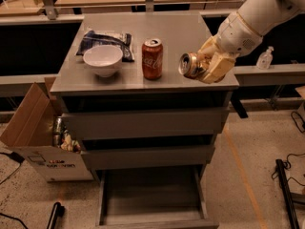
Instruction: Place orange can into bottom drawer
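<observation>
My gripper (206, 63) is shut on the orange can (190, 65) and holds it tilted on its side, silver top facing left, a little above the right part of the grey cabinet top (143, 35). The can is lifted off the surface. The bottom drawer (151, 199) is pulled open below the cabinet front and looks empty. The two upper drawers are shut.
A red Coca-Cola can (152, 58) stands left of the held can. A white bowl (102, 59) and a dark chip bag (105, 41) lie at the left. An open cardboard box (40, 132) with items sits left of the cabinet. A small bottle (265, 57) stands at right.
</observation>
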`<action>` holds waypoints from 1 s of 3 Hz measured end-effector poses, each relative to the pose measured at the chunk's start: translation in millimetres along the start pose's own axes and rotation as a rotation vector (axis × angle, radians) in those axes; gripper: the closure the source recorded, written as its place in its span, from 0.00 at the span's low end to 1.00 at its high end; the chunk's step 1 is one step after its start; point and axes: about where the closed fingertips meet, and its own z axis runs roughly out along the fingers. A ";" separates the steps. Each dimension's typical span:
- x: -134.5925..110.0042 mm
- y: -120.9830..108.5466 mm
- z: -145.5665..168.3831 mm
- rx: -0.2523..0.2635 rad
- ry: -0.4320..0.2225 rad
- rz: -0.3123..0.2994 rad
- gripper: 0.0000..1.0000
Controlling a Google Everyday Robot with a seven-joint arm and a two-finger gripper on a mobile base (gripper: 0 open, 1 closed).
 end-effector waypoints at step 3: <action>11.4 18.0 51.9 0.072 -0.100 0.084 1.00</action>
